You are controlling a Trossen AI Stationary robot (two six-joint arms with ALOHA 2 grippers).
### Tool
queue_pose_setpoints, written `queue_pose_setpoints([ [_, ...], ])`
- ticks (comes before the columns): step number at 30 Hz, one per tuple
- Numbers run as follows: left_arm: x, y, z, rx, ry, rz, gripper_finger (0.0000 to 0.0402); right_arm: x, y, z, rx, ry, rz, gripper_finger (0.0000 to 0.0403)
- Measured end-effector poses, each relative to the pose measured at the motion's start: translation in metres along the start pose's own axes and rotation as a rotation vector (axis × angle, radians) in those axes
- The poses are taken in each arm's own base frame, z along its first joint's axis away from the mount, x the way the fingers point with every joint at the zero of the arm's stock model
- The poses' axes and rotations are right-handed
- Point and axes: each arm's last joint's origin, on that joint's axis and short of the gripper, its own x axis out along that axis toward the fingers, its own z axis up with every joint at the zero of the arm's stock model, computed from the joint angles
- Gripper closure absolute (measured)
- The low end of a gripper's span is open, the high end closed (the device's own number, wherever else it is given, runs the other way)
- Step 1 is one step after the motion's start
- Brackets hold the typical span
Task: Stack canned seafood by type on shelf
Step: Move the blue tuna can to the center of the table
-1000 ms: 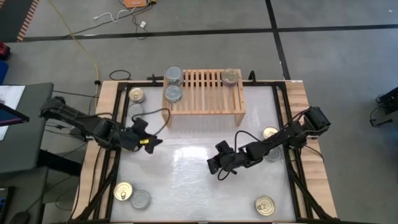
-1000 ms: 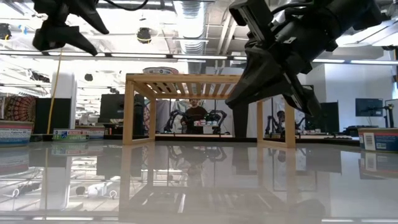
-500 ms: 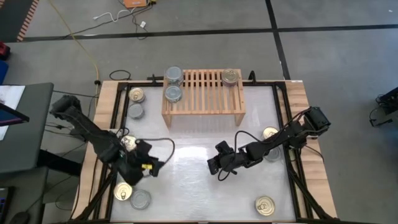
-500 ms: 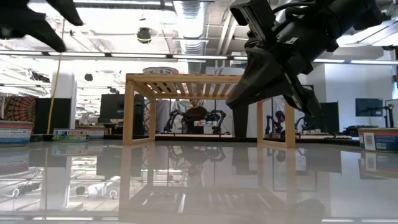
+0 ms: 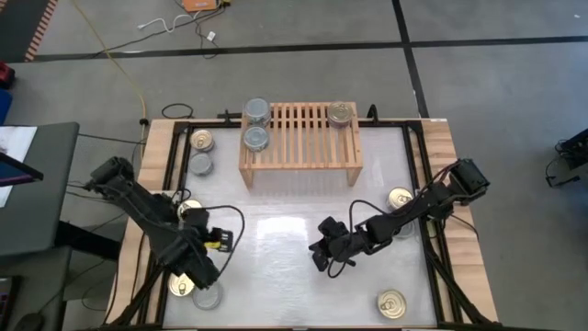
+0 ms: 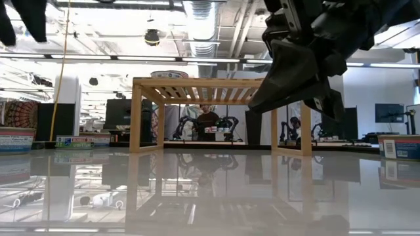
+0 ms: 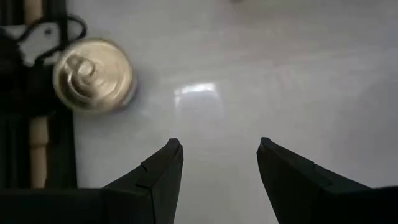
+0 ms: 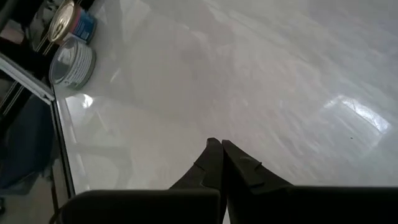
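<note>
Fingers apart, beside gold-lidded tin

Table middle open, shelf behind — tins crowding edges

A yellow cable trailed across the grey floor beyond the table's far-left corner; a person sat behind the far edge.

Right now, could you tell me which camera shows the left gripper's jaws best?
The left wrist view: the left gripper is open and empty above the table. The high view shows it small, over the near-left cans; the low view barely catches it.
</note>
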Motion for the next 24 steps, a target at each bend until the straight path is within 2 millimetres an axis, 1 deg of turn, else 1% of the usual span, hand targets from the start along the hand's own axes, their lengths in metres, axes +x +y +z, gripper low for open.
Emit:
queue_pose_setpoints([
  [4, 0.020, 0.013, 0.015, -0.009, 0.004, 0.008, 0.0206, 0.000, 0.001, -0.001, -0.016, 0.003, 0.002, 0.0376],
  [6, 0.032, 0.021, 0.024, -0.027, 0.009, 0.046, 0.0206, 0.000, 0.000, -0.001, -0.022, 0.003, 0.001, 0.0376],
  [9, 0.043, 0.033, 0.040, -0.037, 0.028, 0.038, 0.0206, 0.000, 0.000, -0.001, -0.022, 0.002, 0.001, 0.0376],
  [13, 0.061, 0.047, 0.057, 0.045, 0.073, 0.047, 0.0206, 0.000, -0.001, 0.001, -0.018, -0.001, -0.003, 0.0376],
  [15, 0.068, 0.053, 0.065, 0.083, 0.101, 0.070, 0.0206, 0.001, -0.002, 0.004, -0.006, -0.007, -0.008, 0.0376],
  [17, 0.078, 0.057, 0.071, 0.156, 0.136, 0.111, 0.0206, 0.003, -0.003, 0.007, 0.027, -0.013, -0.013, 0.0376],
  [20, 0.093, 0.057, 0.077, 0.269, 0.215, 0.143, 0.0206, 0.004, -0.006, 0.011, 0.050, -0.022, -0.021, 0.0376],
  [24, 0.115, 0.056, 0.080, 0.349, 0.300, 0.194, 0.0206, 0.007, -0.009, 0.018, 0.075, -0.037, -0.033, 0.0376],
])
